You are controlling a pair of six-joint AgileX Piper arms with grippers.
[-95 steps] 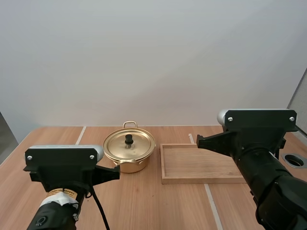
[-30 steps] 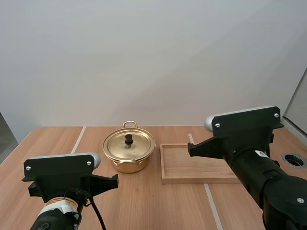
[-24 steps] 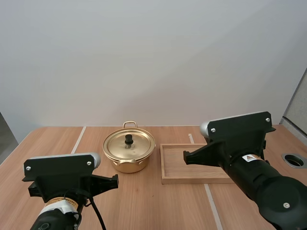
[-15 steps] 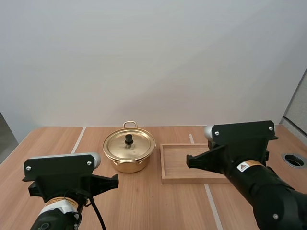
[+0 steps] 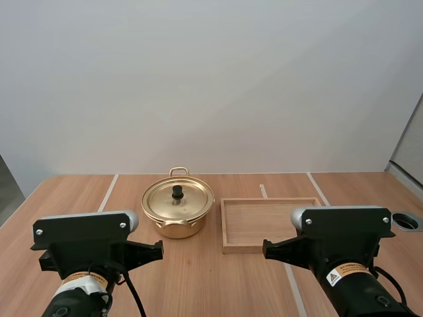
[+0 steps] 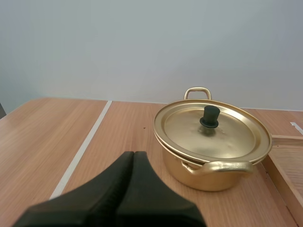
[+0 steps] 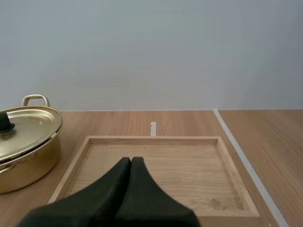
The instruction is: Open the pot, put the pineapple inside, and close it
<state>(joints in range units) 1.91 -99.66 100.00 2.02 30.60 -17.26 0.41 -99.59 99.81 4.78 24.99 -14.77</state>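
Observation:
A gold pot point(image 5: 177, 211) with its lid point(image 5: 178, 199) on and a black knob point(image 5: 178, 192) stands at the table's middle. In the left wrist view the pot point(image 6: 210, 151) sits just ahead of my left gripper point(image 6: 133, 155), whose fingers lie together as one dark wedge, holding nothing. My right gripper point(image 7: 131, 161) is likewise shut on nothing, in front of the near edge of the wooden tray point(image 7: 153, 140), with the pot point(image 7: 26, 151) beside that tray. In the high view both arms' housings sit low at the front, left point(image 5: 86, 241) and right point(image 5: 340, 231).
The wooden tray point(image 5: 227, 224) lies right of the pot and holds nothing. A round metal hole point(image 5: 404, 220) sits in the tabletop at the far right. White lines point(image 5: 110, 187) run across the wood.
My right arm has drawn back and lowered toward the table's front, uncovering the tray. The left arm has stayed still over the last second. The pot has not moved.

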